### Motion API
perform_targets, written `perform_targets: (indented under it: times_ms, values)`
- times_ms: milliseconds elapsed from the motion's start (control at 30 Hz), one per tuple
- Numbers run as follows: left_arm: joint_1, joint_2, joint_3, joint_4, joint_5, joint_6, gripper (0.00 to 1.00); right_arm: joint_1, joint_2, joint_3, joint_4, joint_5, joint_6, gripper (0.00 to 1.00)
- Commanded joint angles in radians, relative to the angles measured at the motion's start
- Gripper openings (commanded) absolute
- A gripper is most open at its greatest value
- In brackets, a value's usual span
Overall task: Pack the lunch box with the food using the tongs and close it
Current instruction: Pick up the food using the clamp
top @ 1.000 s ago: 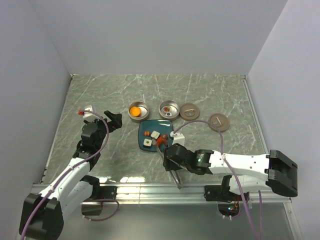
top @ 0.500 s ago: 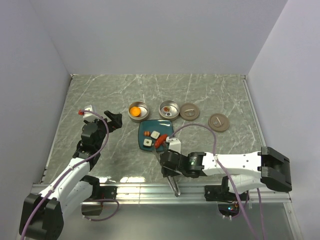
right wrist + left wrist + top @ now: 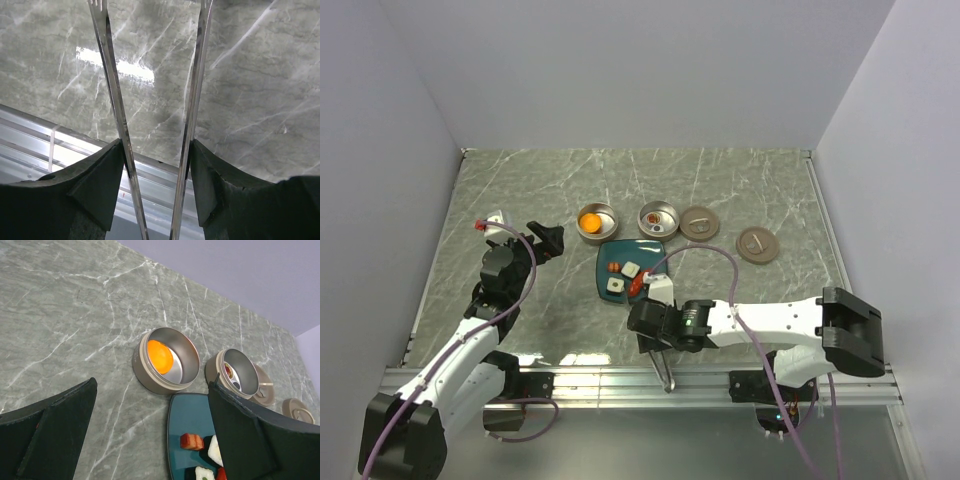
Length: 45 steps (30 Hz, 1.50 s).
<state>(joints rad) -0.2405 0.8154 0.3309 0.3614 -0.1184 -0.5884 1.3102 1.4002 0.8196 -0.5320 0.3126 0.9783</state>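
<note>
My right gripper (image 3: 648,322) is shut on the tongs (image 3: 665,368), just in front of the teal plate (image 3: 610,262). In the right wrist view the two silvery arms of the tongs (image 3: 114,105) run up between the fingers (image 3: 95,180), one pressed by each pad; the arms stand apart. Food lies on the plate: a red-brown piece (image 3: 192,441) and white blocks (image 3: 215,450). The lunch box is two round tins; one tin (image 3: 166,360) holds an orange piece (image 3: 160,356), the other tin (image 3: 239,372) holds small bits. My left gripper (image 3: 152,386) hangs open and empty left of the plate.
Two round tin lids (image 3: 699,222) (image 3: 757,245) lie flat to the right of the tins. The aluminium rail (image 3: 580,380) runs along the near table edge, under the tongs' rear end. Grey walls close in the back and sides.
My right gripper has slid a little nearer the front edge, carrying the tongs with it. The left arm has not moved.
</note>
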Motion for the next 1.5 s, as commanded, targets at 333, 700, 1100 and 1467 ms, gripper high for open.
perform_targets:
  times_ms: [333,700,1100,1467]
  values:
    - [0.004,-0.035,-0.012,0.044,0.019,-0.004,0.99,-0.048,0.08,0.17,-0.189,0.049,-0.03,0.59]
    - [0.004,-0.047,-0.015,0.04,0.014,-0.004,0.99,-0.088,0.137,0.204,-0.238,0.039,-0.055,0.48]
    - [0.004,-0.05,-0.015,0.039,0.013,-0.005,0.99,-0.088,0.036,0.208,-0.306,0.138,-0.033,0.24]
    - [0.006,-0.044,-0.012,0.039,0.011,-0.005,0.99,-0.095,0.017,0.349,-0.361,0.298,-0.082,0.22]
